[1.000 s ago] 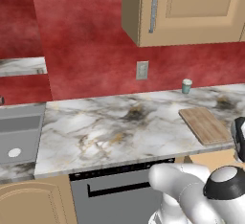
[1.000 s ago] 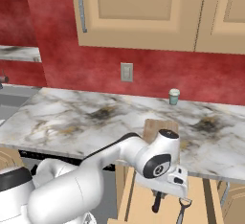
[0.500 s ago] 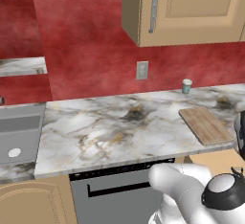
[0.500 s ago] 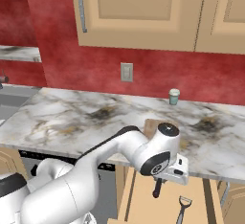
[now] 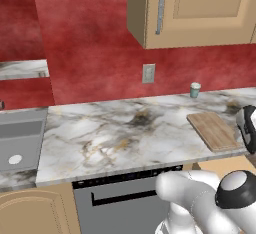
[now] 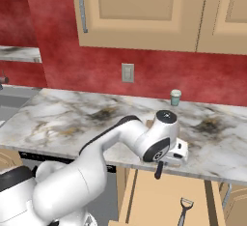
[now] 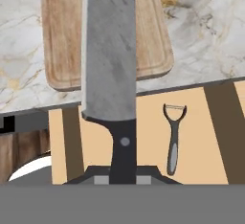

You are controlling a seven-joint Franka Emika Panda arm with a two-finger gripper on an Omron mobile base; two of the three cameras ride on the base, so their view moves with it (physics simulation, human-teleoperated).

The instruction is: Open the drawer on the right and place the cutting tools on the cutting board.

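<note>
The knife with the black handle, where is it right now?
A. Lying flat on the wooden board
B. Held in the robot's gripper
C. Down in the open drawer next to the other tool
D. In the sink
B. In the hand view the gripper is shut on the knife by its black handle, the blade pointing out over the cutting board, while the peeler lies alone in the open drawer.

Cutting board (image 5: 213, 130) on the counter (image 5: 120, 133) at its front edge, toward the right end; cup (image 5: 195, 89) behind it at the wall. Open drawer (image 6: 164, 201) below that edge, peeler (image 7: 173, 139) inside. Knife (image 7: 111, 70) over drawer and board. Sink (image 5: 20, 140) at the counter's left end.
</note>
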